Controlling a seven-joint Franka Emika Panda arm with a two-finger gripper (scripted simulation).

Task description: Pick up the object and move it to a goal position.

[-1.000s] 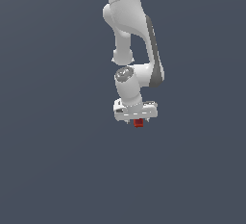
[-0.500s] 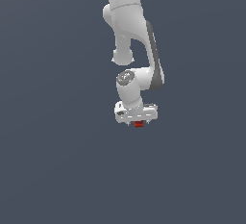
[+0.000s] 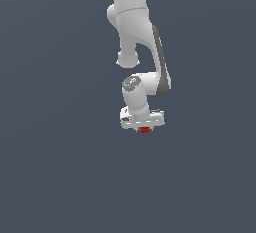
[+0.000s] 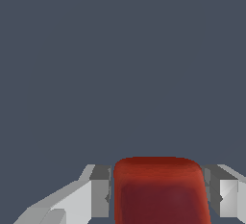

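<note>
The object (image 3: 144, 129) is a small red piece that shows just under the white hand of my arm in the exterior view. My gripper (image 3: 144, 126) points down and is shut on it. In the wrist view the red object (image 4: 161, 192) fills the gap of my gripper (image 4: 157, 199), with one grey finger (image 4: 99, 196) pressed against one side and the other finger (image 4: 215, 194) against the opposite side. Only a rounded red face of the object shows; the rest of its shape is hidden by the fingers and the hand.
A plain dark grey-blue surface (image 3: 60, 177) fills both views around the arm. The white arm (image 3: 135, 37) rises from the hand to the top edge of the exterior view. No goal marker shows.
The fingers have closed in beside the red object. The hand with the red object sits in nearly the same place, perhaps a touch lower in the exterior view.
</note>
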